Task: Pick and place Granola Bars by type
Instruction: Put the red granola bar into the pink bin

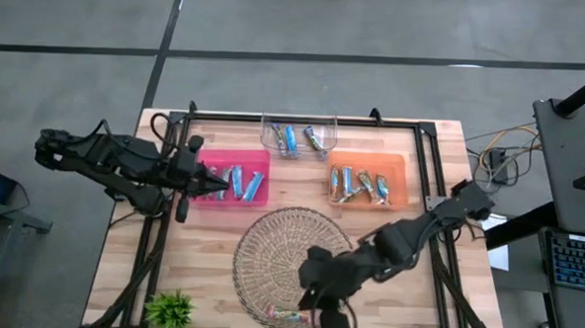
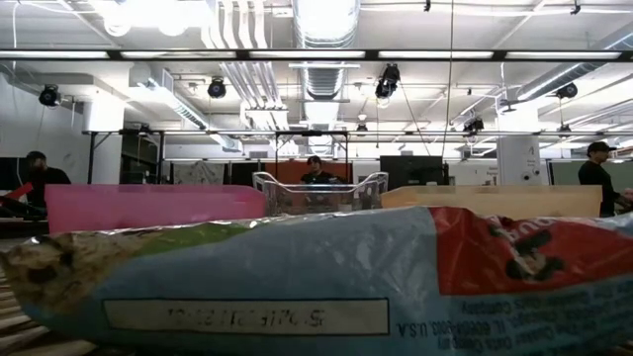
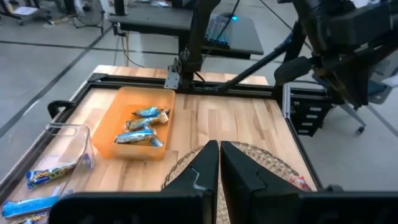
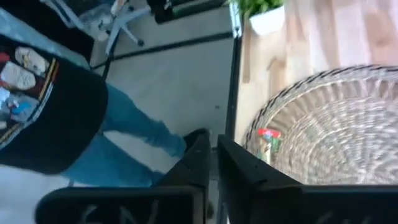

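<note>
Bench: wooden top with a dark frame; three trays in a row across its 12 o'clock side, a round wicker basket toward 6 o'clock, a small green plant at the 7 o'clock corner.

Trays: pink tray to the left, clear tray in the middle at the far edge, orange tray to the right. Each already holds several granola bars, mostly blue wrappers.

One granola bar left in basket: lies flat near the basket's 6 o'clock rim, pale wrapper with a reddish end. The right wrist view shows it against the weave. The low view is filled by a wrapper close to the lens.

Left gripper: at the pink tray's 9 o'clock edge, fingers pressed together, empty.

Right gripper: over the basket's 5 o'clock rim, just beside the last bar, fingers together on nothing I can see.

A person in jeans and a dark shirt stands off the bench edge near the plant, seen in the right wrist view.

Handling, judged: bar is light, with a stiff core and a slick, crinkly foil wrapper; crimped ends are flimsy. Take it across the short width at mid-length. The uneven weave may let it tilt or slide under a fingertip.
</note>
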{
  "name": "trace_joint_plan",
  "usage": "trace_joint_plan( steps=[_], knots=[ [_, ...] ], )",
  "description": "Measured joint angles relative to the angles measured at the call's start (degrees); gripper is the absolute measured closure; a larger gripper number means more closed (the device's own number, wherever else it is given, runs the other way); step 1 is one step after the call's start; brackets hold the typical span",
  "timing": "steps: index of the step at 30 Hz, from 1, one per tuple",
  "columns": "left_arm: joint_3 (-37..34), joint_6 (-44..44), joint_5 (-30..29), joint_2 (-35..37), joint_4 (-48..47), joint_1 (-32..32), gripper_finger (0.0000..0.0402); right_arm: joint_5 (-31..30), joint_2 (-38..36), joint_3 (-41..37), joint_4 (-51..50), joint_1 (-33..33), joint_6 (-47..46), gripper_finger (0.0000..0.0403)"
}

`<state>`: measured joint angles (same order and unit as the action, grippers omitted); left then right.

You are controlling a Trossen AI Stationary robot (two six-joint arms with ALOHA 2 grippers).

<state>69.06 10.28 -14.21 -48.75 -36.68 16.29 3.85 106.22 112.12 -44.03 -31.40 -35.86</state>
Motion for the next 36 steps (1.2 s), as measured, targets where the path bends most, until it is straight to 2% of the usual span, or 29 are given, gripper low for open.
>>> trace_joint_plan(
  steps=[5,13,21,26,36],
  knots=[
    [0.00,-0.07,0.66,0.00,-1.13,0.00,0.0401,0.77,5.56,8.02,-7.48,-0.18,-0.21,0.0339],
    [0.00,-0.04,2.37,0.50,-2.10,0.00,0.0401,0.53,13.14,19.28,-20.42,-0.09,0.14,0.0236],
    [0.00,0.04,2.41,1.33,-3.37,0.00,0.0401,0.76,16.05,20.92,-21.40,-0.09,-4.13,0.0160],
    [0.00,-0.26,2.69,1.57,-3.40,0.00,0.0401,0.95,17.35,20.87,-21.48,-0.07,-7.33,0.0147],
    [0.00,-1.70,2.68,1.60,-3.42,0.00,0.0401,0.73,20.08,20.72,-21.83,-0.33,-5.91,0.0168]
  ],
)
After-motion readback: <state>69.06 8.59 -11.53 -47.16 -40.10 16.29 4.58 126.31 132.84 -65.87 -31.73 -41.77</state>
